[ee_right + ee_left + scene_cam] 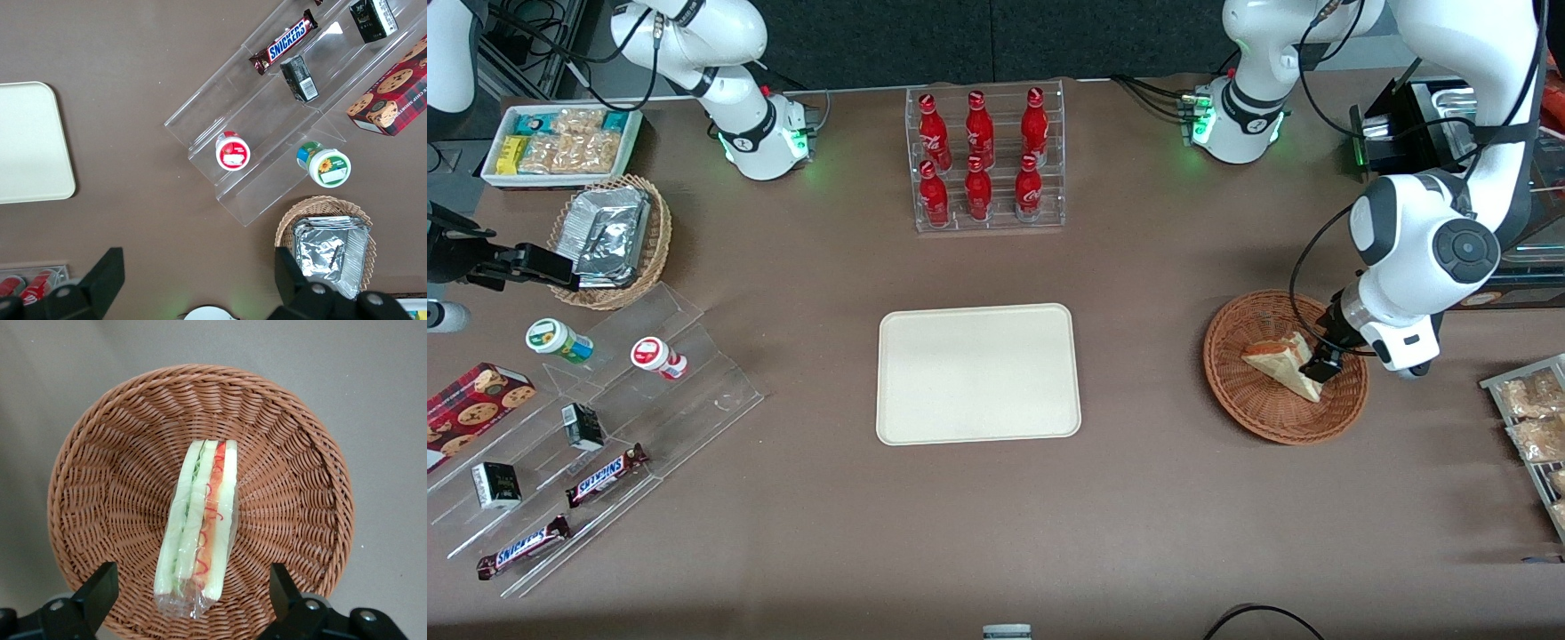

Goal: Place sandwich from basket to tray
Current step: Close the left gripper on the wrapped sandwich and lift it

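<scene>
The sandwich point(1279, 359), a plastic-wrapped wedge of white bread with red and green filling, lies in the reddish-brown wicker basket point(1232, 391) toward the working arm's end of the table. My left gripper point(1320, 366) hangs well above the basket and is open. In the left wrist view its two black fingers point(100, 590) stand wide apart on either side of the sandwich's point(200, 520) wrapped end without touching it, above the basket's weave point(293, 500). The cream-white tray point(978, 373) lies bare at the table's middle and also shows in the right wrist view point(27, 140).
A clear rack of red bottles point(985, 160) stands farther from the camera than the tray. A wire rack of snack packs point(1534, 427) lies beside the basket at the table's edge. A clear stepped stand with snacks point(578, 444) and a tan foil-pack basket point(609, 236) sit toward the parked arm's end.
</scene>
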